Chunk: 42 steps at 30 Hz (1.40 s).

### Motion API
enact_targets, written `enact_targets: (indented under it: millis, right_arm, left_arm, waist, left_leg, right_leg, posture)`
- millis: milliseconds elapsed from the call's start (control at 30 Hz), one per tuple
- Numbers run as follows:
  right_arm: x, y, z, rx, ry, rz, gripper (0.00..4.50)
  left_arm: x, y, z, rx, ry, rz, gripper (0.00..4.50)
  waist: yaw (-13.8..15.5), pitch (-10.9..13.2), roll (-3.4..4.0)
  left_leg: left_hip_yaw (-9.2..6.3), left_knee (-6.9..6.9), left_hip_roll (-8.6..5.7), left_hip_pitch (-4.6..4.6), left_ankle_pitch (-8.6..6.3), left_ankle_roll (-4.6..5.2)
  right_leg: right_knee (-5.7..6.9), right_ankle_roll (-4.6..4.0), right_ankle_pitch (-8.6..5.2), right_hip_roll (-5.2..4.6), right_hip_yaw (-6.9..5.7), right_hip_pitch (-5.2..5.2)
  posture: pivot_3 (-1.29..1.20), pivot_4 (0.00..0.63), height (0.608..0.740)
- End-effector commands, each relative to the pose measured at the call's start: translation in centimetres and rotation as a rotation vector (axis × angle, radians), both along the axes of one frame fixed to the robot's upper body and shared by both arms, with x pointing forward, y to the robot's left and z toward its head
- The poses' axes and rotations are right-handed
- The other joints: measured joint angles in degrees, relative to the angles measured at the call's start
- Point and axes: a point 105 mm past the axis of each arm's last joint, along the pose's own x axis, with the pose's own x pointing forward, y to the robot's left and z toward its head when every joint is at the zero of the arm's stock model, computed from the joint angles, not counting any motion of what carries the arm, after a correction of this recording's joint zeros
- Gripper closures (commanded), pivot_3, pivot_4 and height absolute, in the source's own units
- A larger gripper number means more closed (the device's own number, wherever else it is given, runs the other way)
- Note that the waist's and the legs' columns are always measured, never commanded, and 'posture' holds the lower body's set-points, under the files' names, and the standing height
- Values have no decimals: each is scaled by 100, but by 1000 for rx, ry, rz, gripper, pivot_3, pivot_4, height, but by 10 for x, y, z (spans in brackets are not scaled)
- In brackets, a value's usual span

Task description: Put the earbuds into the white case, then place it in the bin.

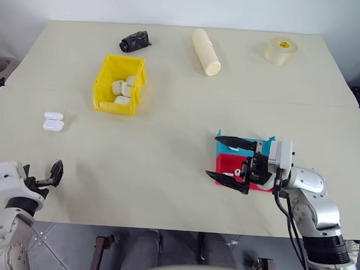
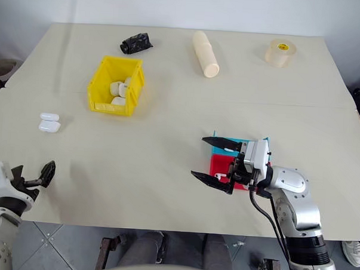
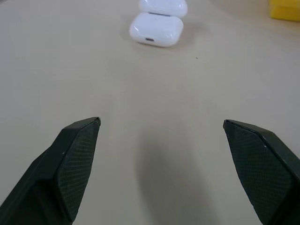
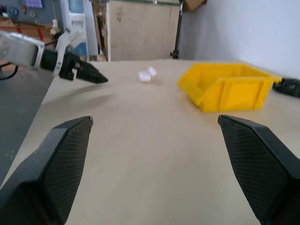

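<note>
One small white case lies open on the table at the left, and from the left wrist its lid and body show as two parts. My left gripper (image 1: 51, 175) hovers open and empty near the front left edge, short of it. The yellow bin (image 1: 104, 87) stands further back with several white cases inside. My right gripper (image 1: 213, 155) is open and empty, pointing left over a red tray (image 1: 226, 164) and a blue tray (image 1: 268, 142). Tiny white pieces that look like the earbuds (image 2: 224, 174) lie in these trays, partly hidden by the fingers.
Along the back of the table are a black crumpled object (image 1: 135, 41), a long cream cylinder (image 1: 206, 51) and a roll of tape (image 1: 281, 50). Bare tabletop stretches between the bin, the case and the trays. The table's front edge is close to both grippers.
</note>
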Motion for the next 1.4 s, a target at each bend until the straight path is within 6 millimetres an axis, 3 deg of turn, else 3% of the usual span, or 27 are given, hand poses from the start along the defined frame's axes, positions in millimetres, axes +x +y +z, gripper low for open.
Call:
enact_targets:
  millis: [33,233,367,500,667,1400]
  right_arm:
    - [-2,-10,7,-2,-15,-35,0]
    - [-1,-12,7,-15,-10,-48,0]
    - [0,-11,11,-17,-18,-49,0]
    - [0,-10,13,-18,-26,-54,0]
    - [-2,-10,16,-16,-33,-69,0]
    - [-2,-9,19,-6,-41,-91,0]
  left_arm:
    - [14,16,25,44,45,-59,27]
    - [49,45,42,93,261,-194,27]
    - [75,52,50,86,371,-294,27]
    - [96,69,56,149,428,-284,27]
    - [118,73,63,154,449,-256,27]
    - [121,62,29,51,621,-240,27]
  waist:
    - [-2,0,0]
    - [-40,0,1]
    - [-83,1,2]
    - [-123,0,1]
    - [-155,4,-11]
    - [-140,4,-29]
  left_leg:
    - [-1,0,1,0,0,-1]
    - [0,-9,2,5,0,-5]
    - [-1,-18,1,-3,-1,-8]
    - [1,-21,-28,-6,1,-8]
    - [13,-17,-33,-20,1,-8]
    - [60,13,-36,-27,1,-3]
  right_leg:
    - [2,-2,-1,1,-1,0]
    - [12,-14,-7,3,1,-8]
    - [13,-16,-8,4,-3,-20]
    - [39,-15,-8,5,-5,-26]
    - [53,-14,-8,7,-9,-52]
    - [127,-13,-7,-5,-5,-95]
  posture:
    - [0,150,740]
    - [0,150,740]
    - [0,150,740]
    - [0,150,740]
    - [0,150,740]
    - [0,150,740]
